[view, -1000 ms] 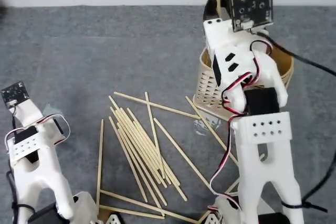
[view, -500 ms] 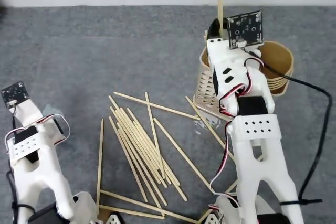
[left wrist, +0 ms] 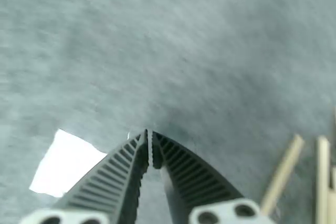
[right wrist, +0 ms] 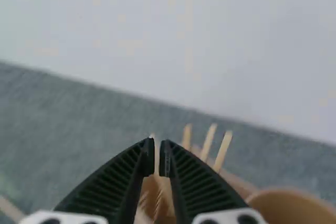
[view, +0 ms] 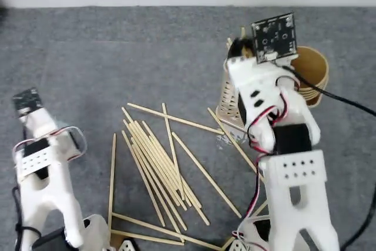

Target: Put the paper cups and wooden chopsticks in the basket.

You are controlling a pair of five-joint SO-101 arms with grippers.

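The chopstick [view: 242,32] has sunk past your right gripper's [right wrist: 156,148] nearly pressed-together fingers into the basket [view: 228,95] below; plenty remain.

I see many pale chopsticks [view: 157,163] lying loosely crossed near the white slatted basket [view: 226,101]; nested brown cups [view: 310,70] sit inside it.

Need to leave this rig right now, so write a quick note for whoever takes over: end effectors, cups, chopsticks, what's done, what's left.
The left end effector is shut and empty above the grey mat.
The right end effector is over the basket, slightly open and empty.
Done: the stacked paper cups appear to sit in the basket, and a few upright chopsticks stand in it.
Left: the loose chopsticks scattered on the mat between the arms.
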